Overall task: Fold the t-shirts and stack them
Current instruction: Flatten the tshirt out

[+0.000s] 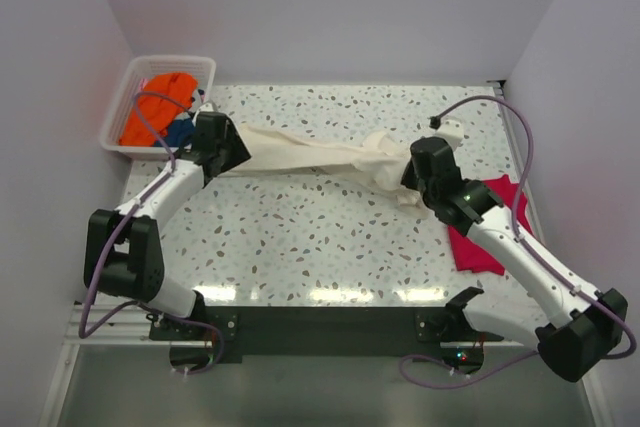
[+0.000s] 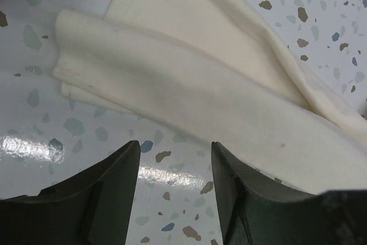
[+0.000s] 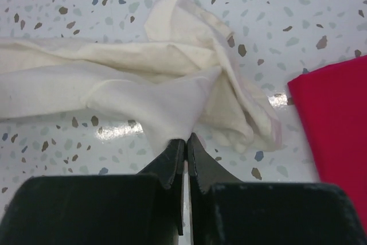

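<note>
A cream t-shirt (image 1: 320, 154) lies stretched and bunched across the far middle of the table. My right gripper (image 3: 187, 139) is shut on a fold of the cream t-shirt (image 3: 143, 90) at its right end. My left gripper (image 2: 175, 147) is open and empty, just above the bare table beside the shirt's left end (image 2: 189, 78). A folded red t-shirt (image 1: 488, 232) lies flat at the right, partly under my right arm; it also shows in the right wrist view (image 3: 338, 113).
A white basket (image 1: 128, 97) at the far left corner holds orange and blue clothes (image 1: 165, 107). Walls close in the table on three sides.
</note>
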